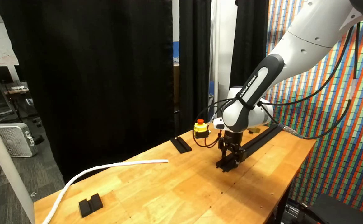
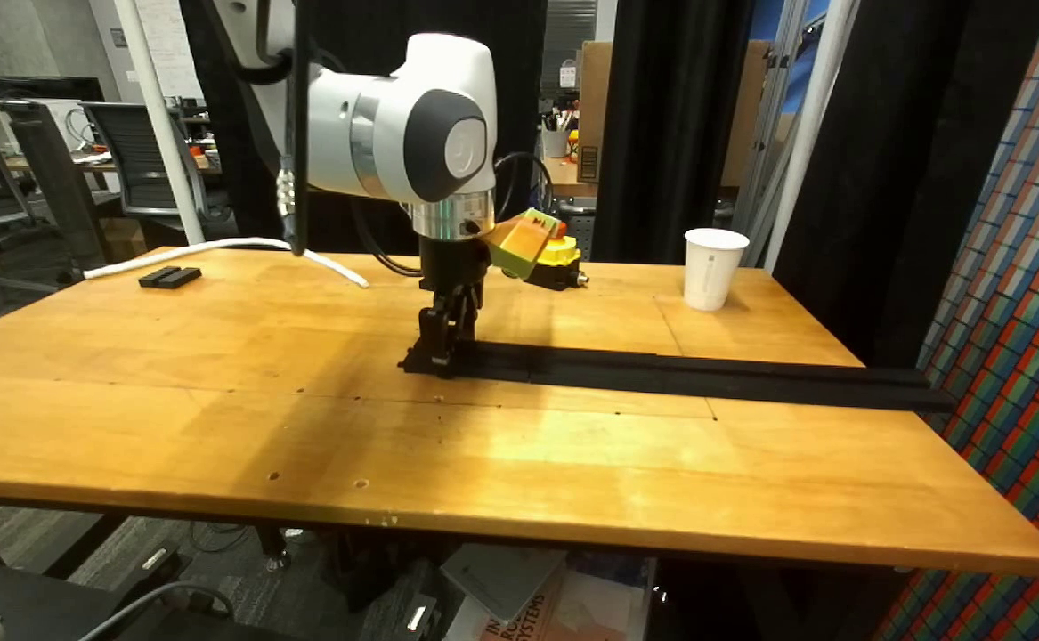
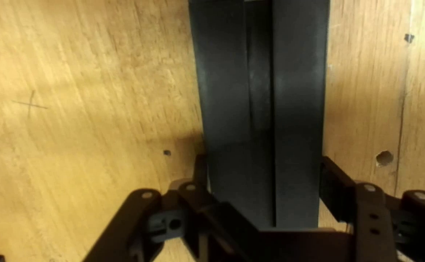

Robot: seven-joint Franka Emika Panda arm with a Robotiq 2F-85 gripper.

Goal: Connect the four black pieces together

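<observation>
From here I see black bars (image 2: 706,379); a yellow-brown table (image 2: 572,463); a wall (image 1: 330,149) of red, green and blue blocks.

In an exterior view the camera looks across the worktop (image 2: 572,472) from beyond its long edge (image 2: 501,532); in an exterior view, obliquely toward its far end (image 1: 295,149). Both share the arm (image 1: 307,51) above the worktop. The wrist view faces down, close over it.

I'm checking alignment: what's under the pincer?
The pincer straddles a grooved black piece lying on the wooden table. The piece's underside can't be seen, and the pincer hides some of its top.
</observation>
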